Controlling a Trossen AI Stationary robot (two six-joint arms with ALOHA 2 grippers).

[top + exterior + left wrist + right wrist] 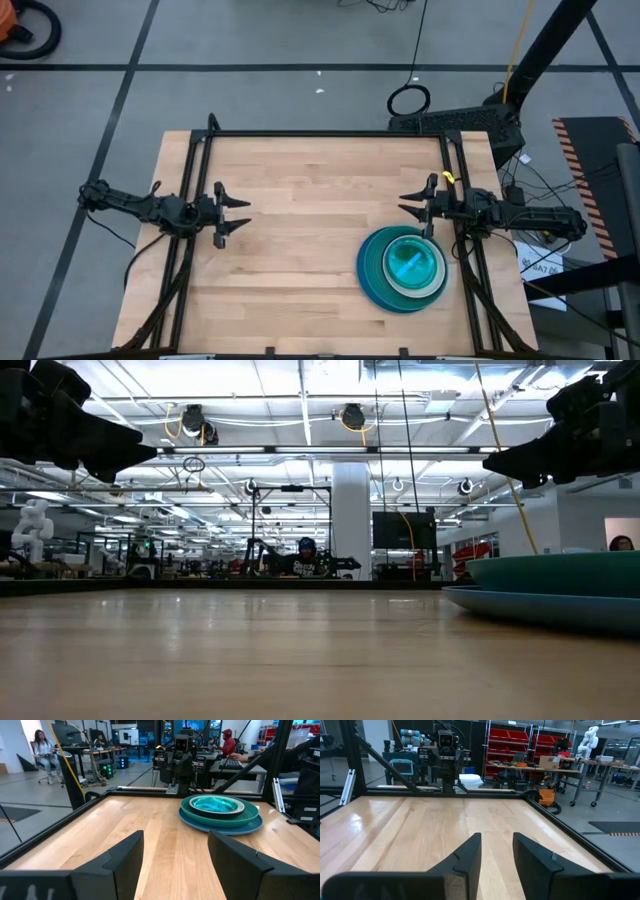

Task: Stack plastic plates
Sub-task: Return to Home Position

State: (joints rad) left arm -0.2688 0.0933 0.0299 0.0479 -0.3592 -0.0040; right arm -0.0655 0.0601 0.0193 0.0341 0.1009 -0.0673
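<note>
STEP: homing; stacking judged done | left hand: spread, empty | right hand: part shut, empty; plate stack just beside it | NEXT: park both hands clear of stack

Top plate see-through cyan | wide plate teal | bottom plate blue | table pale wood, striped grain | frame black | left gripper, right gripper black | floor grey, dark lines

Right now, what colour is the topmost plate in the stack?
Translucent cyan. The topmost plate shows best in the high view.
</note>
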